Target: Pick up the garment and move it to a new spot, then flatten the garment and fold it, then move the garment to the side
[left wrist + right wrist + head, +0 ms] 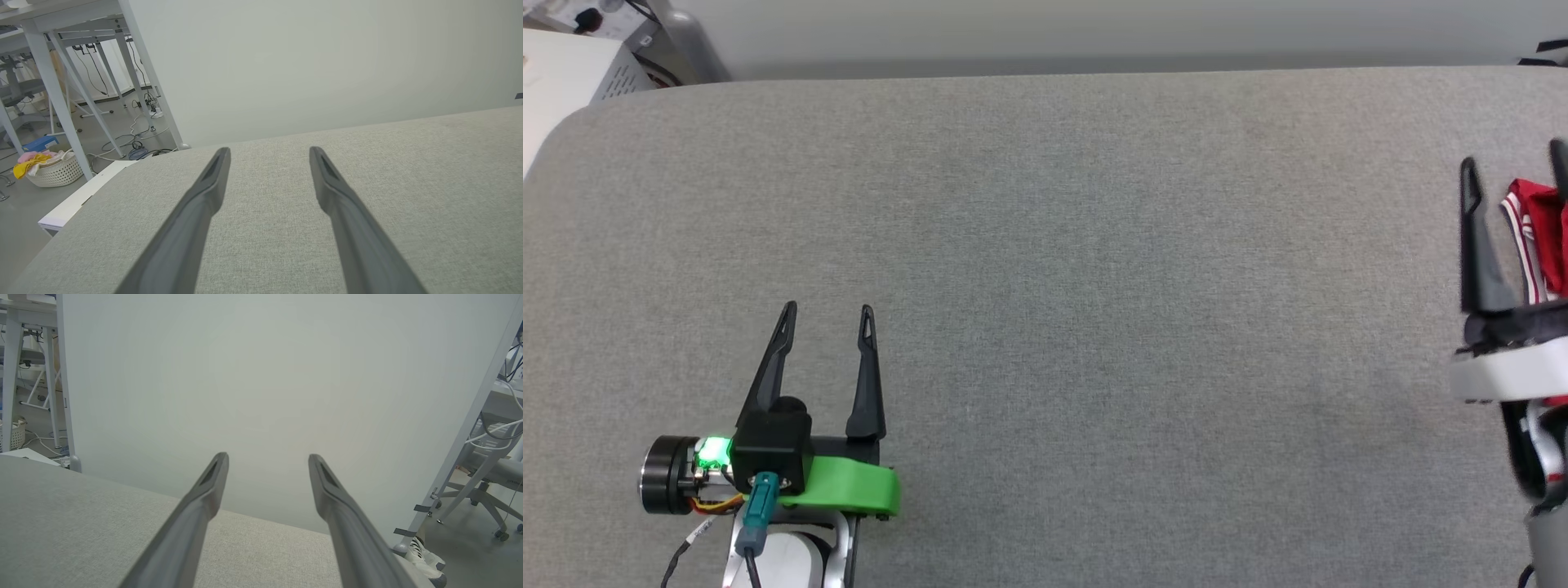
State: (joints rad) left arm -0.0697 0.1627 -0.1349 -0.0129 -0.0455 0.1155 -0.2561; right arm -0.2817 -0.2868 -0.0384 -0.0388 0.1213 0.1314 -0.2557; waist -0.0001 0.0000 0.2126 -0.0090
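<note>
Only a small bunched part of the garment [1543,229], red cloth with red-white striped trim, lies on the grey table [1045,245] at the far right edge of the head view; the rest is cut off. My right gripper [1515,159] is open there, and the red cloth appears between its two dark fingers. In the right wrist view the right gripper [267,456] stands open with only table and wall between its fingers. Far from the garment, my left gripper [827,309] rests open at the lower left, holding nothing, and the left gripper [269,150] again has only bare table between its fingers.
A pale wall panel [261,375] stands behind the table's far edge. A white box [572,73] sits off the table's far left corner. On the floor are a laundry basket [57,169], a person's shoe [425,559] and an office chair [490,473].
</note>
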